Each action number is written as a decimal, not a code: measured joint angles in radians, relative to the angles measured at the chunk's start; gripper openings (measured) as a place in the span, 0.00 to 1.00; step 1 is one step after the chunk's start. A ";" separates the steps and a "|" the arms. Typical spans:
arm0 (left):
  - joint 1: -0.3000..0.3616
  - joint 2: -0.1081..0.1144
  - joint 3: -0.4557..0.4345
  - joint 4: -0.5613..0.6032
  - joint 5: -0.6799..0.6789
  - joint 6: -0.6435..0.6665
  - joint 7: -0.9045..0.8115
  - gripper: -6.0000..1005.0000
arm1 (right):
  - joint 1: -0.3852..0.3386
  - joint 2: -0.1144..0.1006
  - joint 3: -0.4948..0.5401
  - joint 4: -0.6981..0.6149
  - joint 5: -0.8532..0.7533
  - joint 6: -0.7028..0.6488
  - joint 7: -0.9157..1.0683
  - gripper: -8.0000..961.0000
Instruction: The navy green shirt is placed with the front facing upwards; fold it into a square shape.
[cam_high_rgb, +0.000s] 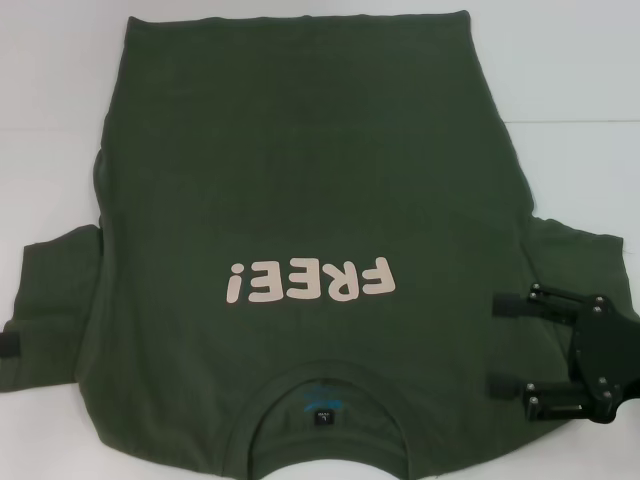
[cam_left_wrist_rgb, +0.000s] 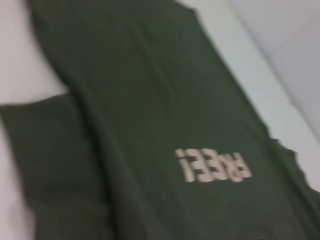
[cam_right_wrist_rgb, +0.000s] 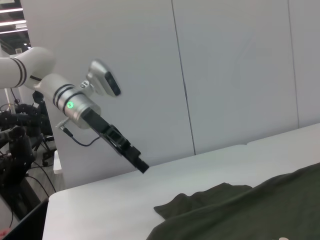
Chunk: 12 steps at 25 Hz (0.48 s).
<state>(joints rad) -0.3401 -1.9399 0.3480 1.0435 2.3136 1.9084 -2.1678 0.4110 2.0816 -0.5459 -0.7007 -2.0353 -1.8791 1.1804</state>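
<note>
The navy green shirt (cam_high_rgb: 300, 180) lies spread flat on the white table, front up, its collar (cam_high_rgb: 325, 395) nearest me and the pale "FREE!" print (cam_high_rgb: 310, 280) reading upside down. My right gripper (cam_high_rgb: 505, 342) stands open over the shirt's right shoulder, just inside the right sleeve (cam_high_rgb: 580, 250), with nothing between its fingers. Only a black tip of my left gripper (cam_high_rgb: 20, 345) shows, at the outer edge of the left sleeve (cam_high_rgb: 55, 300). The right wrist view shows that left gripper (cam_right_wrist_rgb: 140, 164) low over the table, beside the shirt (cam_right_wrist_rgb: 260, 205). The left wrist view looks down on the shirt (cam_left_wrist_rgb: 150, 100) and its print (cam_left_wrist_rgb: 212, 165).
White table (cam_high_rgb: 560, 70) surrounds the shirt on the far side and both flanks. A white wall panel (cam_right_wrist_rgb: 235, 75) rises behind the table's far edge. Dark equipment and cables (cam_right_wrist_rgb: 15, 140) stand off the table's side.
</note>
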 joint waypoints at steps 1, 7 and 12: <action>-0.003 0.000 0.001 -0.005 0.018 -0.014 -0.018 0.87 | 0.000 0.000 -0.001 0.000 0.000 0.002 -0.003 0.98; -0.041 -0.004 0.007 -0.030 0.094 -0.093 -0.109 0.87 | 0.004 0.000 -0.006 0.000 0.000 0.017 -0.009 0.98; -0.087 -0.003 0.017 -0.084 0.142 -0.195 -0.118 0.87 | 0.008 0.000 -0.007 0.001 0.000 0.024 -0.013 0.98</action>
<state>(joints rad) -0.4272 -1.9432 0.3650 0.9595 2.4553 1.7129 -2.2863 0.4190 2.0819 -0.5534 -0.6995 -2.0357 -1.8551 1.1673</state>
